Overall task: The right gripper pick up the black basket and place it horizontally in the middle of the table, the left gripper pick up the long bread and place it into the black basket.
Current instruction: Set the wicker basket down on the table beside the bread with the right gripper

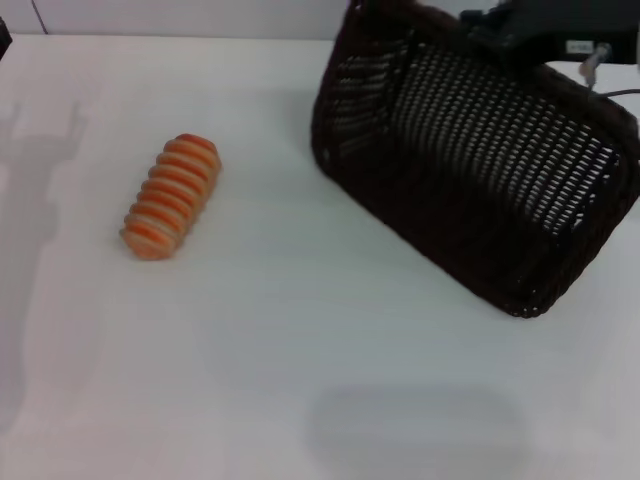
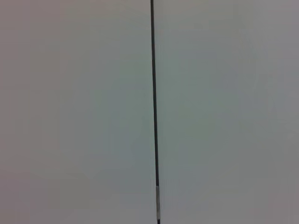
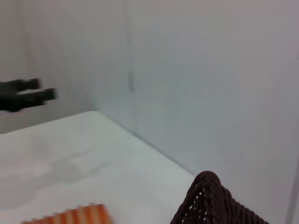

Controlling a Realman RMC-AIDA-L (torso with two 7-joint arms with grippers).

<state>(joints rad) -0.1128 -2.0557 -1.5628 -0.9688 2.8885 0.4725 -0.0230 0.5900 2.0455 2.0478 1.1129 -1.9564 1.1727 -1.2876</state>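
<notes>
— Black basket [image 1: 480,160] hangs tilted above the table's [image 1: 300,380] right, its far rim gripped by the right gripper [image 1: 540,30]; long bread [image 1: 172,196] lies left.
— Advice?
— Level it, lower centrally, lengthwise across.

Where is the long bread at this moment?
In the head view the bread lies on the table, on the robot's left, apart from the tilted basket.

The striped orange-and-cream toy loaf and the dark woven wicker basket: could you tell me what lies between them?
Nothing: in the head view only bare white table separates the striped loaf from the tilted wicker basket.
</notes>
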